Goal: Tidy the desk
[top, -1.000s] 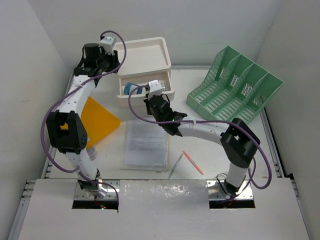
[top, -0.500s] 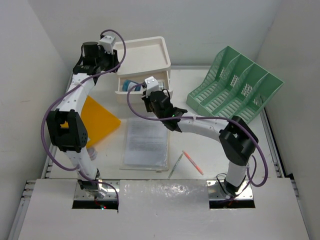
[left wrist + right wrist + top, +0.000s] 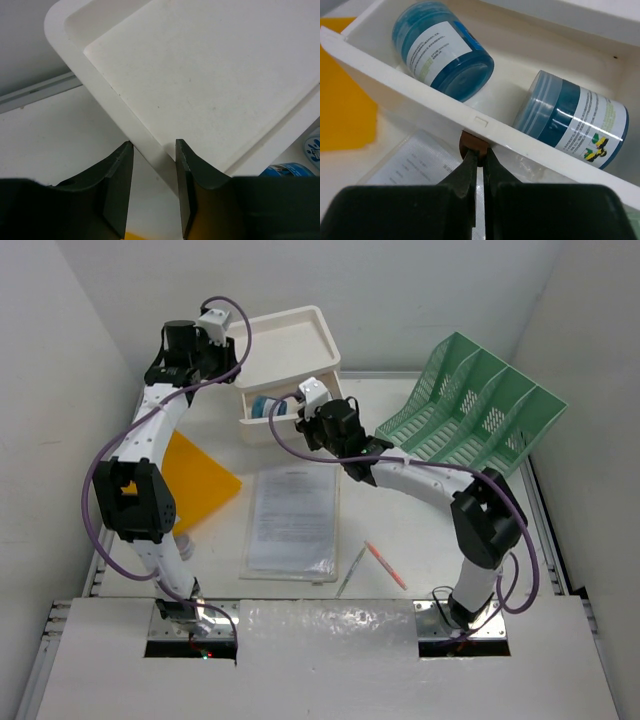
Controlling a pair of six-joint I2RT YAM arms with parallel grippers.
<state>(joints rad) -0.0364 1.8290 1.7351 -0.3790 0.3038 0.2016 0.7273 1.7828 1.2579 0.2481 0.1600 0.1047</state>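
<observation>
Right wrist view: the small brown knob (image 3: 473, 141) on the front of the open drawer (image 3: 420, 107) is being pinched by the clenched right gripper (image 3: 480, 155), and a left blue jar (image 3: 442, 50) and a right blue jar (image 3: 575, 120) are being carried inside it, both lying on their sides. The rim of the white drawer box (image 3: 210, 85) near its corner is being grasped by the left gripper (image 3: 154, 150), jaws partly apart around it. The desk (image 3: 420, 530) is being seen across the whole top view under both arms, and is being shared by the box at the back, a green file rack (image 3: 470, 410) back right, an orange folder (image 3: 195, 480) left, a sleeved paper sheet (image 3: 292, 518) mid-desk and a red pen (image 3: 385, 565) nearer the front.
</observation>
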